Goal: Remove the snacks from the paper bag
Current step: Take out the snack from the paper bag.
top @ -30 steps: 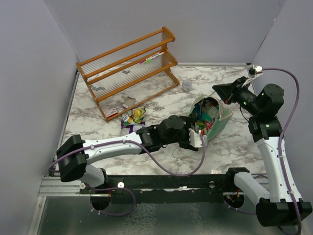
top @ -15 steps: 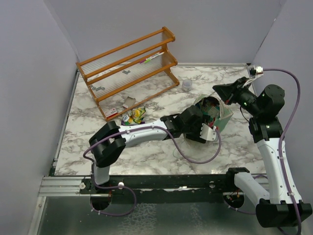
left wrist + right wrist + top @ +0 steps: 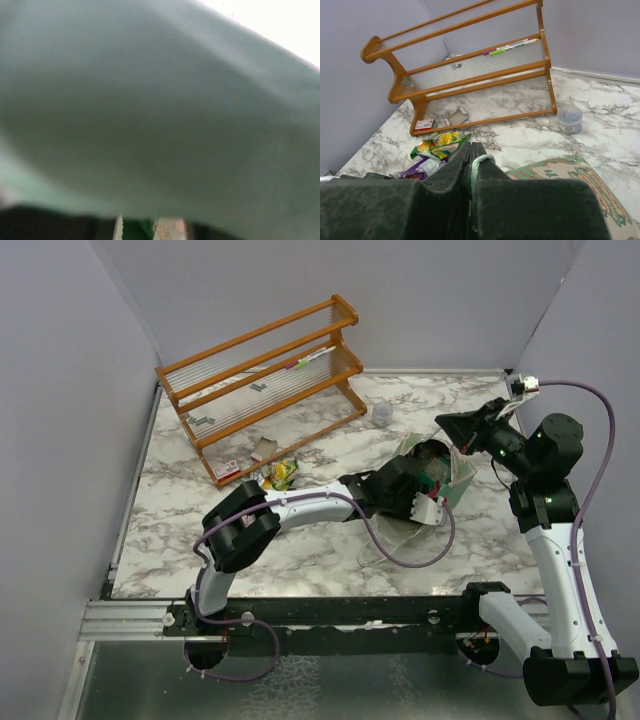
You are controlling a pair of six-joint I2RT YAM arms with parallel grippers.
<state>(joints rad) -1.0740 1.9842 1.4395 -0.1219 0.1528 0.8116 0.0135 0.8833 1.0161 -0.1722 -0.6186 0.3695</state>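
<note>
The paper bag is found in the right half of the counter, about midway between its near and far edges. The left claw is pushed into the bag's mouth. Its fingertips are covered there, and the left wrist view is filled by blurred mint-green paper, so whether it is spread or pinching cannot be told. Only slivers of the snacks inside are made out. The right claw is pressed together on a mint-green strip of the bag's edge. A green-yellow packet and a purple packet, the latter partly hidden, lie by the wooden rack.
</note>
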